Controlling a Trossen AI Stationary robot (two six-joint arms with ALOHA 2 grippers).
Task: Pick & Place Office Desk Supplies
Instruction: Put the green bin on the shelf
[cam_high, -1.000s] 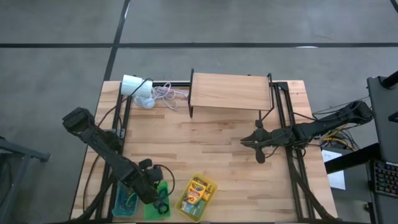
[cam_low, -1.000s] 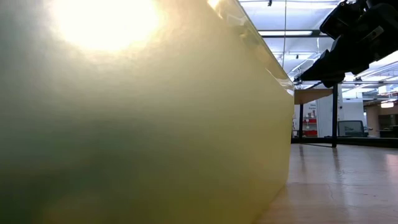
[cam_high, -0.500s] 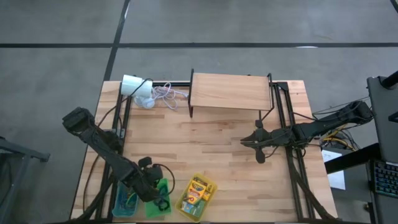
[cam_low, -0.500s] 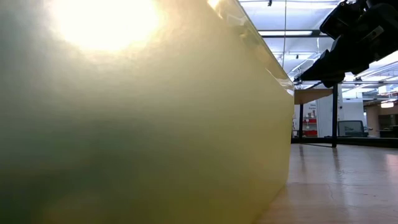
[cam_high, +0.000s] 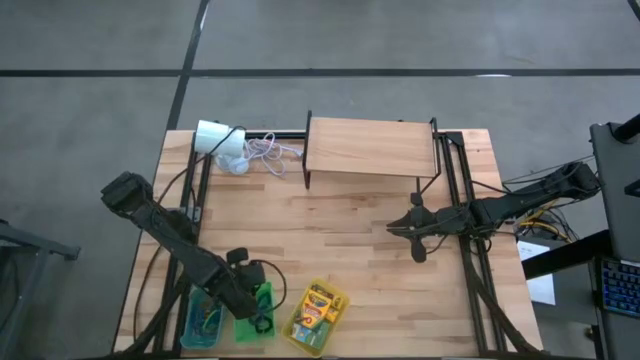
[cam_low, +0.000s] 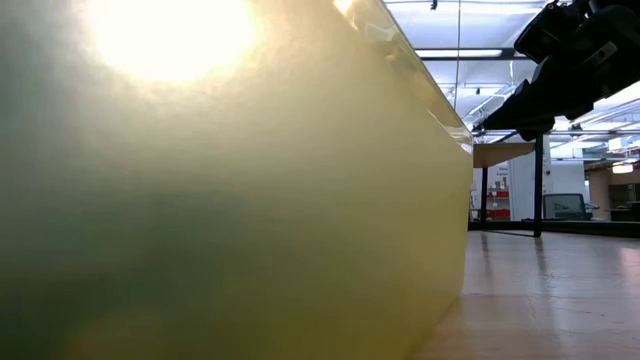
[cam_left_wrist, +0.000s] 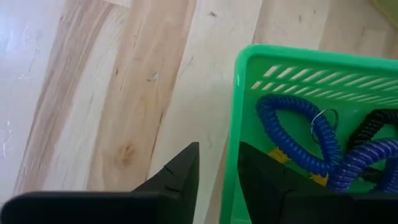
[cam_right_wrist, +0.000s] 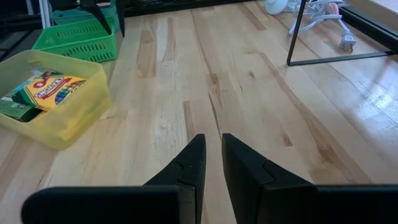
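Currently left gripper (cam_left_wrist: 217, 171) straddles the green basket (cam_left_wrist: 292, 62) rim; right gripper (cam_right_wrist: 212, 163) nearly closed, empty, over bare table (cam_right_wrist: 249, 93).

Low view blocked by yellow bin (cam_low: 230, 200)

Three baskets stand on the surface (cam_high: 360, 240): one blue (cam_high: 200, 322), one green (cam_high: 256, 318), one yellow (cam_high: 316, 318). The yellow one holds one crayon box (cam_right_wrist: 48, 88) that can be counted. Two blue coils (cam_left_wrist: 298, 140) and one black coil (cam_left_wrist: 372, 124) show in the green. One wooden shelf (cam_high: 368, 148), one white cylinder (cam_high: 218, 138), two arms
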